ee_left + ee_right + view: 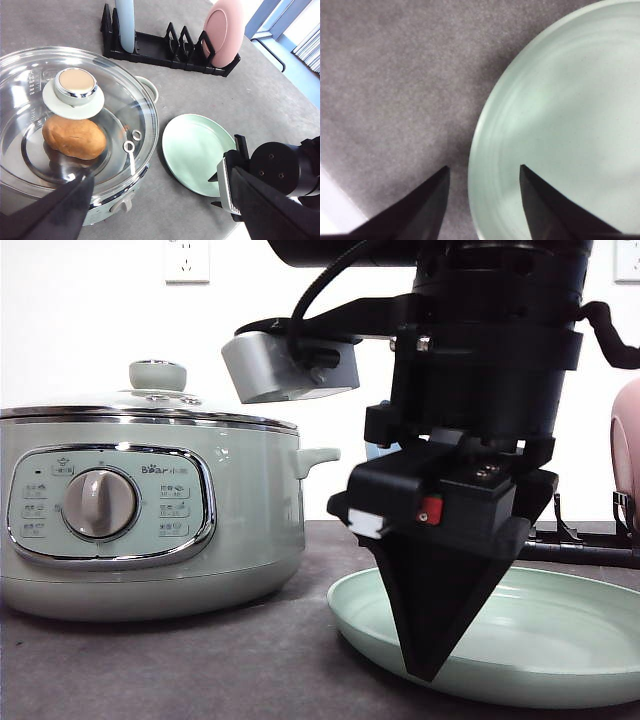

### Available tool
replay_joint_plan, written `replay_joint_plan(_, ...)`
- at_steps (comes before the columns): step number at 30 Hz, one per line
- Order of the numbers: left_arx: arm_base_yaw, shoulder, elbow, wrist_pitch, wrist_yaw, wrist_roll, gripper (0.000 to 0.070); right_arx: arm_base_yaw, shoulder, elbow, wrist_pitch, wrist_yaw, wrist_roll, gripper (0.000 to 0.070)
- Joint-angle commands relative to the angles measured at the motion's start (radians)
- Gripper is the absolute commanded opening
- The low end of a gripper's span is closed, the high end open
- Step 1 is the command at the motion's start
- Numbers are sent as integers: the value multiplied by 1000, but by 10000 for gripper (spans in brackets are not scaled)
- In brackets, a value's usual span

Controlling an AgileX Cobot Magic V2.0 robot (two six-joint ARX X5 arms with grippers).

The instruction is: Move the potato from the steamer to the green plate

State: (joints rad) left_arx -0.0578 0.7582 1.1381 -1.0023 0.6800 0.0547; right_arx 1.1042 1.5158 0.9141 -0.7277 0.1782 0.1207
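Observation:
The pale-green steamer (150, 520) stands at the left with its knobbed glass lid (75, 90) on. Through the glass I see the orange-brown potato (74, 137) lying inside. My left gripper (163, 172) hovers high over the steamer's edge, open wide and holding nothing. To the steamer's right lies the green plate (540, 640), bare. My right gripper (425, 670) points straight down at the plate's near-left rim (480, 150). It is open, one fingertip over the table and the other over the plate, nothing between them.
A black dish rack (165, 50) at the back of the grey table holds an upright blue plate (125, 22) and a pink dish (225, 30). The right arm (280, 170) stands close beside the plate.

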Motion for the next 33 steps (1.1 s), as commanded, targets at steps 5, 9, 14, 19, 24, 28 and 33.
replay_joint_plan(5, -3, 6, 22, 7, 3, 12, 566, 2, -40, 80, -25, 1, 4, 287)
replay_joint_plan(9, -3, 6, 22, 6, 3, 12, 566, -16, -103, 165, -69, -4, -8, 287)
replay_joint_plan(14, -3, 6, 22, 5, 3, 11, 566, -59, -206, 267, -109, -29, -18, 287)
replay_joint_plan(19, -3, 6, 22, 4, 3, 11, 566, -118, -316, 339, -112, -89, -27, 287)
replay_joint_plan(24, -3, 6, 22, 4, 3, 11, 566, -194, -407, 406, -111, -167, -32, 287)
replay_joint_plan(28, -3, 6, 22, 5, 3, 7, 566, -258, -465, 432, -115, -303, -28, 287)
replay_joint_plan(33, -3, 7, 22, 3, 0, 4, 566, -325, -490, 433, -203, -496, -33, 287)
